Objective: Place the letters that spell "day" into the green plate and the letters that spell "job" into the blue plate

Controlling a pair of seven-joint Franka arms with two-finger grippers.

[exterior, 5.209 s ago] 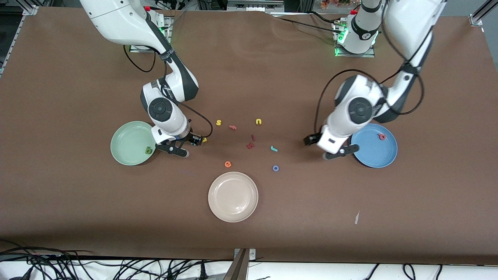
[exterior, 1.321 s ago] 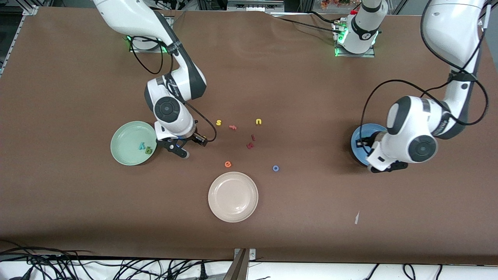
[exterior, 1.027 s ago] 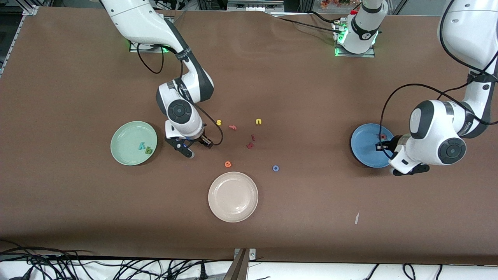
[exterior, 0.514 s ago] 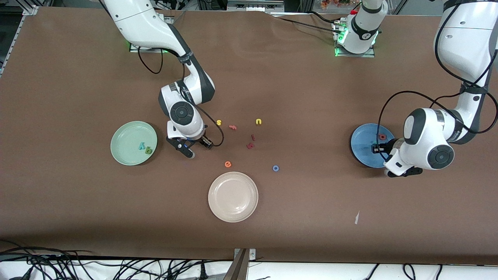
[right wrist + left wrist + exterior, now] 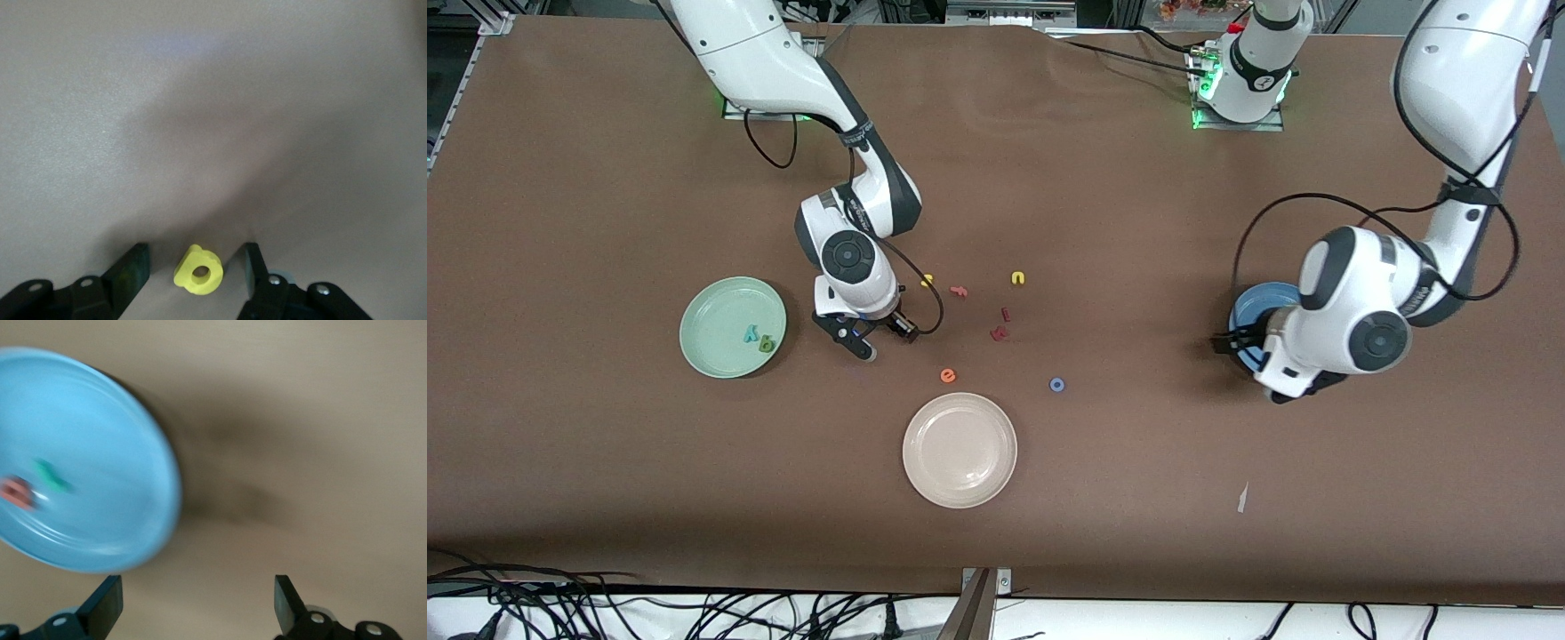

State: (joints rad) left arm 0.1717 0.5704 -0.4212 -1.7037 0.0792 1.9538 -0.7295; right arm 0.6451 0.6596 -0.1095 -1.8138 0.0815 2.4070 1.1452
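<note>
1. Left tool (image 5: 195, 593) hangs wide open and empty over the bench (image 5: 1138, 498), at the blue plate (image 5: 100, 420) rim.
2. Right tool (image 5: 194, 257) sits low at mid-frame, fingers parted either side of the yellow "d" (image 5: 198, 271), not gripping it.
3. Green plate (image 5: 716, 311) holds the teal "y" (image 5: 751, 334) and the dark green "a" (image 5: 767, 343).
4. Blue plate holds the teal "j" (image 5: 52, 475) and the salmon "b" (image 5: 17, 492).
5. Blue "o" (image 5: 1056, 384) lies on the bench, lower centre.

Your left gripper (image 5: 193, 613) lets go, its jaws spread wide: the teal "j" (image 5: 52, 475) now lies in the blue plate (image 5: 1258, 302). Your right gripper (image 5: 193, 273) narrows around the yellow "d" (image 5: 198, 270).
</note>
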